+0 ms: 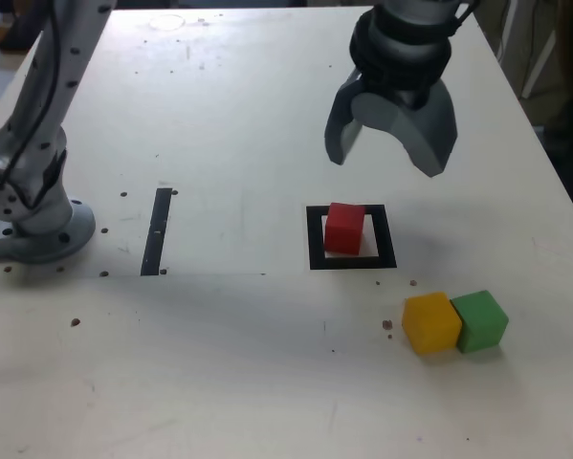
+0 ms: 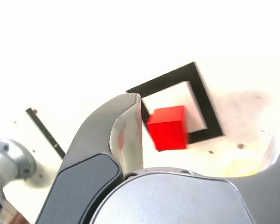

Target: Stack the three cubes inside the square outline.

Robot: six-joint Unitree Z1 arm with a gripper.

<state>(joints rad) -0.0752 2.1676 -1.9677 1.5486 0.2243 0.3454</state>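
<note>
Wrist view: gripper [image 2: 210, 135] spread, empty, one finger cut off at frame edge; red cube [image 2: 168, 128] inside square outline [image 2: 203, 100], covering one corner. Yellow cube [image 1: 430, 322], green cube [image 1: 480, 320] touching, outside outline.

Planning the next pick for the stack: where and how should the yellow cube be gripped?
Probably from above, jaws closing on the yellow cube's near and far side faces as the exterior view shows them. The green cube sits against it on the exterior view's right, leaving no room for a finger there. The gripper hangs open above the red cube in the square outline.
</note>
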